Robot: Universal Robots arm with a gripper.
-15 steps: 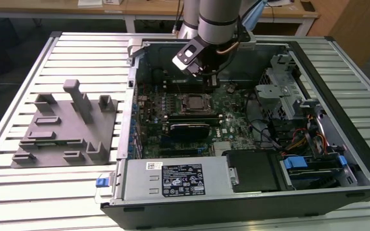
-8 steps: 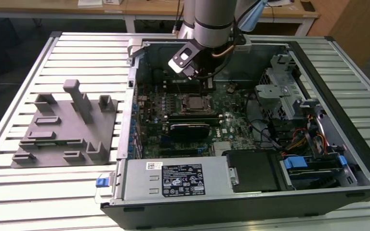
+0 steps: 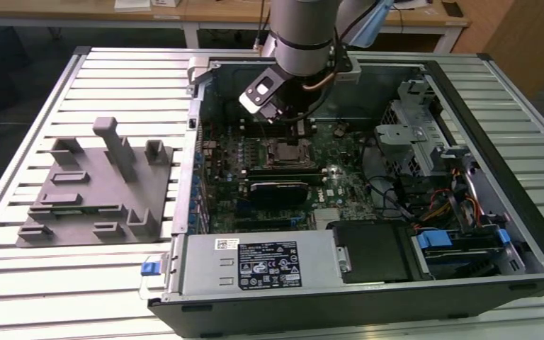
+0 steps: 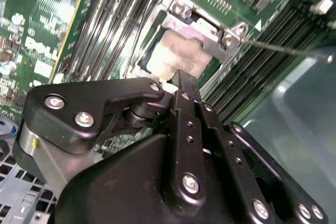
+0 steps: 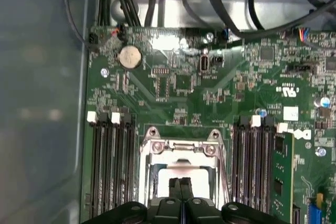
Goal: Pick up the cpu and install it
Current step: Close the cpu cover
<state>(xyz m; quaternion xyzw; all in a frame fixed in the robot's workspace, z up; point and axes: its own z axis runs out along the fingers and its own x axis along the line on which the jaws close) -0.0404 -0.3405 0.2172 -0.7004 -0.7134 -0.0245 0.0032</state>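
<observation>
Gripper (image 5: 180,182): fingers pressed together, tips low over the cpu's edge.
Cpu (image 5: 181,170): flat inside the socket frame (image 5: 152,150) on the motherboard (image 5: 173,87).
Grey tray (image 3: 93,191): at the exterior view's left, beside the case (image 3: 348,312).

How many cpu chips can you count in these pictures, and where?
1. The cpu sits inside the metal socket frame on the green motherboard, right by the gripper, in both wrist views. Others could be hidden beneath the arm.
</observation>
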